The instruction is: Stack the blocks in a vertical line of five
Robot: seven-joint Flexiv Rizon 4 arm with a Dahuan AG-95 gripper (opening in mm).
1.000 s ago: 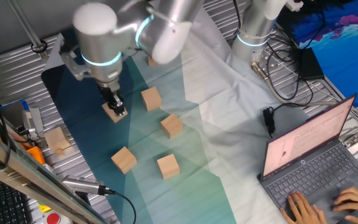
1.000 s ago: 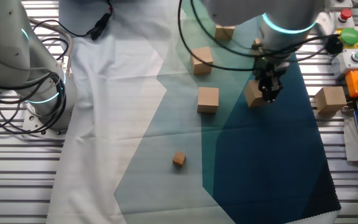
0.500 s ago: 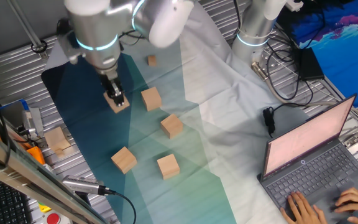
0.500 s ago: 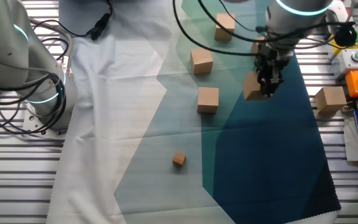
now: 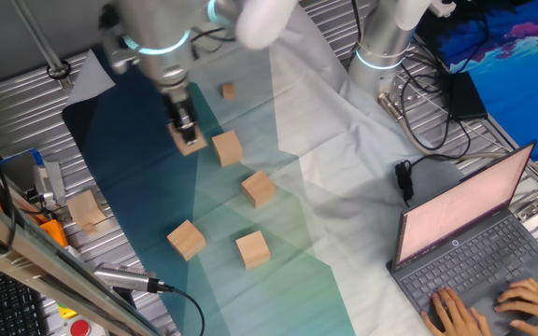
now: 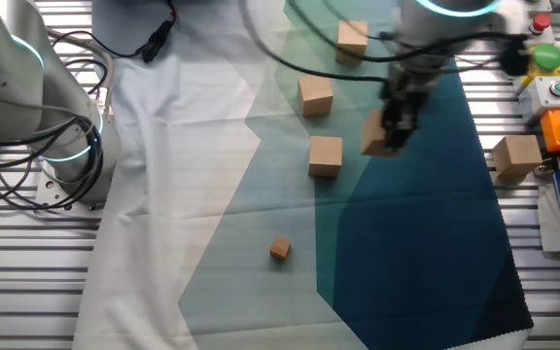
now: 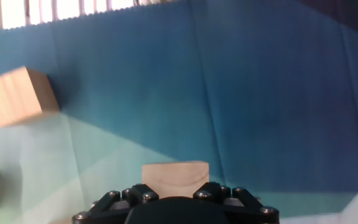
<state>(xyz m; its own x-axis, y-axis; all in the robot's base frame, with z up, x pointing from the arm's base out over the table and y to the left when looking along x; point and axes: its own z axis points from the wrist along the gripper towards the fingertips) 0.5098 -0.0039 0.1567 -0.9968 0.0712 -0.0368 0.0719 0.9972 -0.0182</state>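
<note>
My gripper [image 5: 190, 137] is shut on one tan wooden block [image 5: 192, 143] and holds it above the dark blue part of the cloth. It hangs just left of another block [image 5: 227, 147]. Three more blocks [image 5: 258, 188] [image 5: 186, 239] [image 5: 252, 249] rest on the lighter cloth nearer the front. In the other fixed view the gripper [image 6: 390, 134] carries the block [image 6: 377, 137] to the right of a resting block [image 6: 326, 156]. In the hand view the held block [image 7: 174, 173] shows between the fingers, with a resting block [image 7: 18, 94] at the upper left.
A much smaller tan cube [image 5: 227, 91] lies further back on the cloth. A paler cube [image 5: 84, 209] sits off the cloth on the metal table at the left. A second robot base [image 5: 381, 47], cables and a laptop [image 5: 474, 233] stand to the right.
The gripper has lifted the block off the dark cloth and carried it towards the nearest resting block. The other blocks have not moved.
</note>
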